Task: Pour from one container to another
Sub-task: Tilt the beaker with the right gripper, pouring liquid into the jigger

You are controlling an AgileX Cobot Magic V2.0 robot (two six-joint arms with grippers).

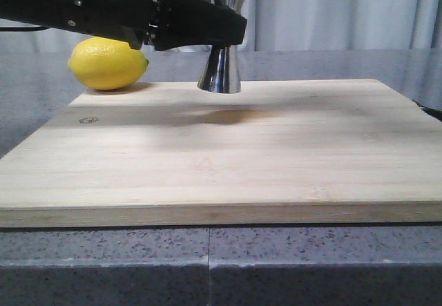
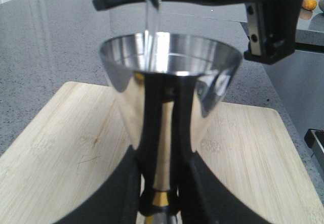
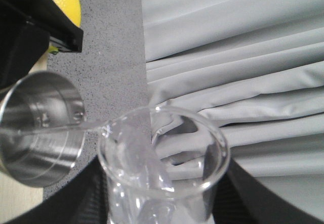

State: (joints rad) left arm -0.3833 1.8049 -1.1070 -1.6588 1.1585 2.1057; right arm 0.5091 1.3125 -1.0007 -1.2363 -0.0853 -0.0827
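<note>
- While clear liquid streams from tilted beaker (image 3: pixel 162 163) into jigger (image 2: pixel 169 87), pouring underway, unfinished.
- Left jaws clamped on jigger; right jaws clamped on beaker.

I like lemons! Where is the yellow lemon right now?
In the front view, the lemon sits at the far left corner of the wooden board, left of the shiny metal cup, under the left arm.
</note>
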